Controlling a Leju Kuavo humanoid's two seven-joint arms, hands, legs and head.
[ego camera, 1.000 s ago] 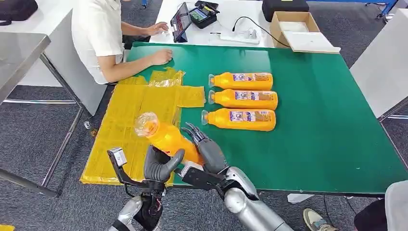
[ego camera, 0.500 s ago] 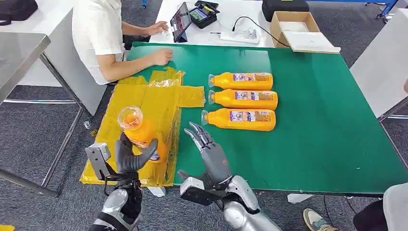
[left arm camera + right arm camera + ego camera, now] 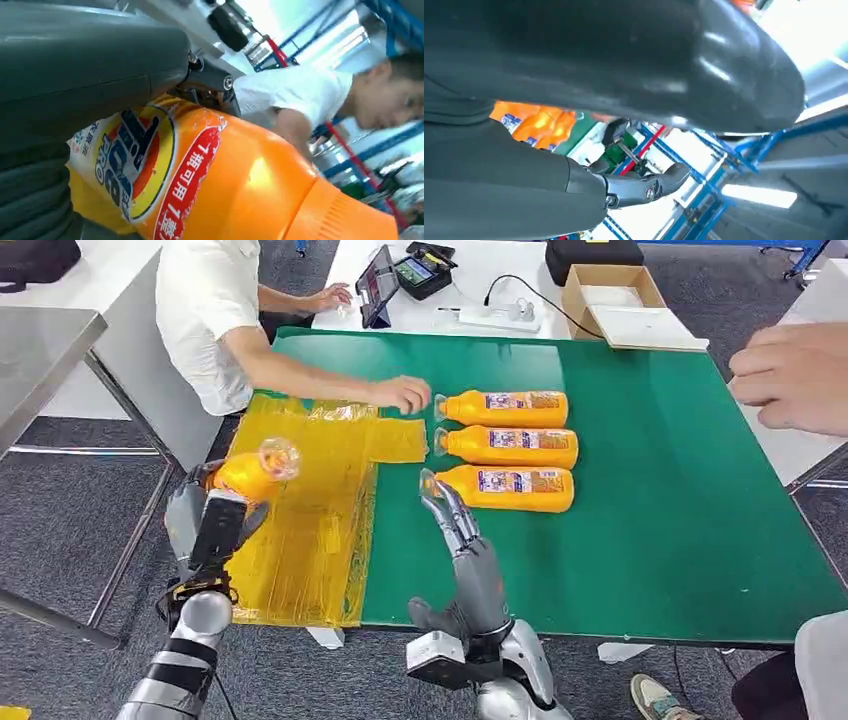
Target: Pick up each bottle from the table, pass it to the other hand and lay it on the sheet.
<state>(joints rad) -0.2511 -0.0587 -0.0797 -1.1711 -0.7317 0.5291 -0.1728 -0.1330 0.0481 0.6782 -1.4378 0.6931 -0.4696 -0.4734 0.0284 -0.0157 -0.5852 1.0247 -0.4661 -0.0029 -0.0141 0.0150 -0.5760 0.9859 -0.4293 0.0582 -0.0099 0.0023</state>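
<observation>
Three bottles (image 3: 505, 448) lie side by side on the green table (image 3: 650, 500), caps toward the yellow sheet (image 3: 310, 510), and you have a fourth bottle (image 3: 248, 474) up in the left hand (image 3: 200, 520). That hand grips it around the body, thumb and fingers wrapped on the label (the left wrist view shows the orange bottle (image 3: 210, 185) pressed against the grey thumb), and it hangs over the sheet's left edge with its clear cap pointing right.

Your right hand (image 3: 470, 550) holds nothing; its fingers are stretched out and slightly apart, reaching toward the cap of the nearest lying bottle (image 3: 500, 488), the fingertips well above the table.

A person in a white shirt (image 3: 210, 310) rests a hand (image 3: 402, 393) on the far end of the sheet, near the farthest bottle's cap. Another person's hand (image 3: 790, 375) shows at the right edge.
</observation>
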